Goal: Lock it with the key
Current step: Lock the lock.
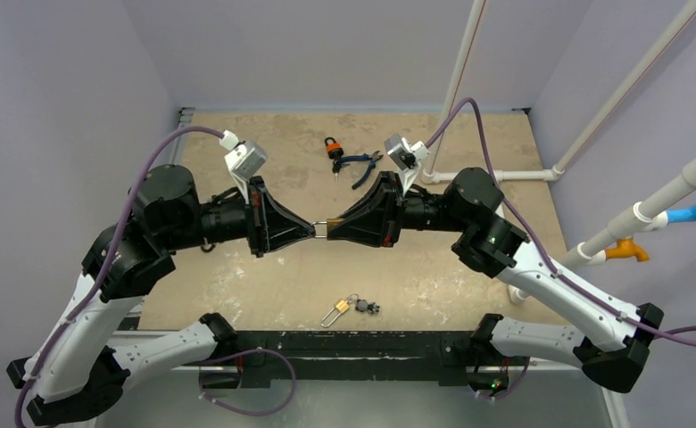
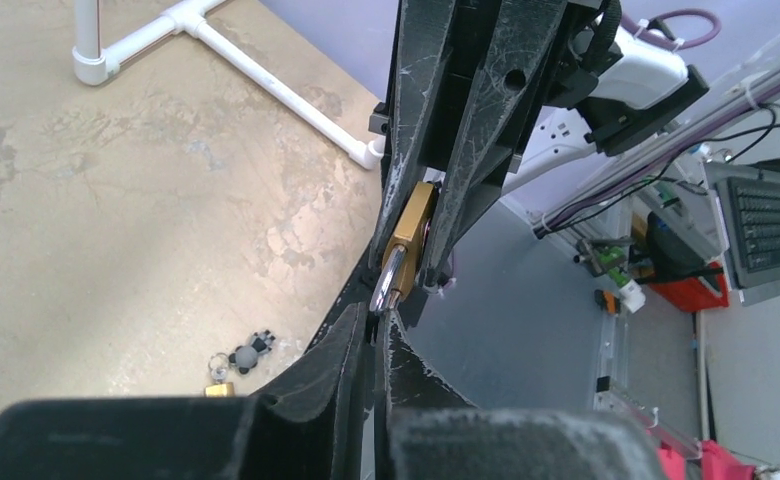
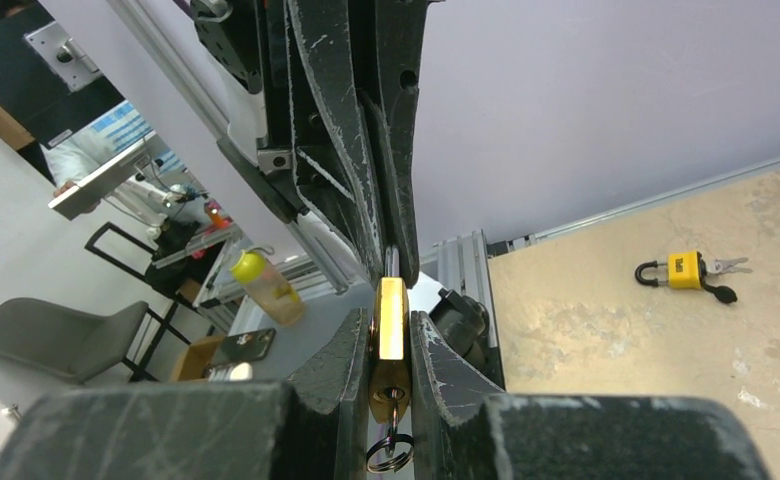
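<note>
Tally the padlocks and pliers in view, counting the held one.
Padlocks: 4 (held padlock, near padlock, far padlock, padlock under the left arm)
Pliers: 1
Total: 5

The left pincer and right pincer meet tip to tip above the middle of the desk. Both are clamped on a brass padlock, so the arms bar the centre from left to right. Beyond them lie an orange padlock and pliers; nearer, a yellow padlock with keys. White pipes block the far right. Open room lies far left and near left.
</note>
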`<state>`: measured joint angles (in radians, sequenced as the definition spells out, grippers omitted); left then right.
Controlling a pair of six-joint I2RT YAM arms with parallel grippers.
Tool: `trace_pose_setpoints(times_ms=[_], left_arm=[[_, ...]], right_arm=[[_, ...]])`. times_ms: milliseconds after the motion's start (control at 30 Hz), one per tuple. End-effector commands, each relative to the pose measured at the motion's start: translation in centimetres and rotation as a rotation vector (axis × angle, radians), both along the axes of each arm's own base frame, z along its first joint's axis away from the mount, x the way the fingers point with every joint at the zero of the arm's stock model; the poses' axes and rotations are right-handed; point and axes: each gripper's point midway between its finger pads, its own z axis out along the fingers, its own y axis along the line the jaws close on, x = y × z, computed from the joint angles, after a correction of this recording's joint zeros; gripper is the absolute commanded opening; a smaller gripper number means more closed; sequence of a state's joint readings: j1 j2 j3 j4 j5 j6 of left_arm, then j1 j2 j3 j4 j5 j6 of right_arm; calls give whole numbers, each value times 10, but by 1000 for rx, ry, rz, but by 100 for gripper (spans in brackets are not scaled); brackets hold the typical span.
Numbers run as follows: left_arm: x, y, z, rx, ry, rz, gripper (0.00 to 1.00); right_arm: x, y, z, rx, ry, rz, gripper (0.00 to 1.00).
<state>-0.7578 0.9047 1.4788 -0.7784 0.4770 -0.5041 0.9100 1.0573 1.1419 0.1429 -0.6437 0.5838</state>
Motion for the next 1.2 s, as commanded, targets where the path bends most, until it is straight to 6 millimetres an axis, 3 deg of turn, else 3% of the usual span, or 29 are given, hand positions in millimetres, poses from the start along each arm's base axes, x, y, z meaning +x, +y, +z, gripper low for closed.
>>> trace_pose_setpoints(times_ms=[0, 233, 367, 533, 867, 1167], left_arm=[[19, -21, -8, 66, -34, 28, 0], [23, -35, -9, 93, -53, 24, 0], [18, -42, -5, 83, -43, -11, 0], [27, -39, -6, 135, -37, 48, 0], [22, -51, 3, 130, -40, 23, 0], [-10, -75, 52, -125, -107, -139, 0]], right_arm=[[-12, 0, 35, 90, -58, 41, 0], [-11, 3, 38, 100, -42, 38, 0], [4, 8, 31, 55, -43, -55, 0], [20, 15, 20, -24, -64, -177, 0], [65, 28, -27, -236, -57, -446, 0], [72, 41, -34, -218, -55, -463, 0]])
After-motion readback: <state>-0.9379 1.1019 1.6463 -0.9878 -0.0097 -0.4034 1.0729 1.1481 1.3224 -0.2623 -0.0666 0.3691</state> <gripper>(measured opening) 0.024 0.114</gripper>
